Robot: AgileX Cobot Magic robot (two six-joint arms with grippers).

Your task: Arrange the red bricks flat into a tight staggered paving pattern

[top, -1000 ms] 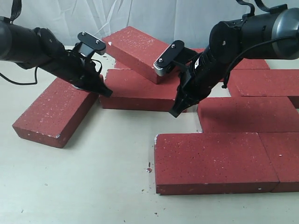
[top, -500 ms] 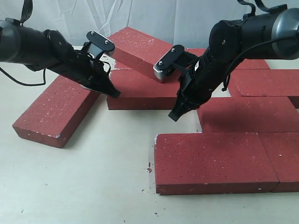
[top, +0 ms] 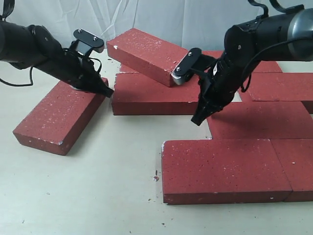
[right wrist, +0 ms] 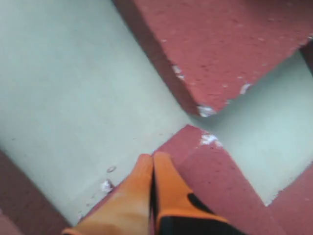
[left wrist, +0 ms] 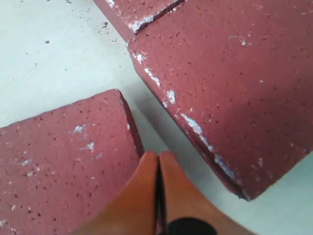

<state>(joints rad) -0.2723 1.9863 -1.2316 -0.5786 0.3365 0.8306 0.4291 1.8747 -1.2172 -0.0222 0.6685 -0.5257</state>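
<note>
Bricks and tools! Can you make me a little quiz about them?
1. True or false: the left tool and the right tool are both shut.
2. How does the back brick lie? A flat on the table; B tilted, resting on other bricks; C standing on end.
3. Does either tool hold a brick?
Key: 1 true; 2 B; 3 no.
</note>
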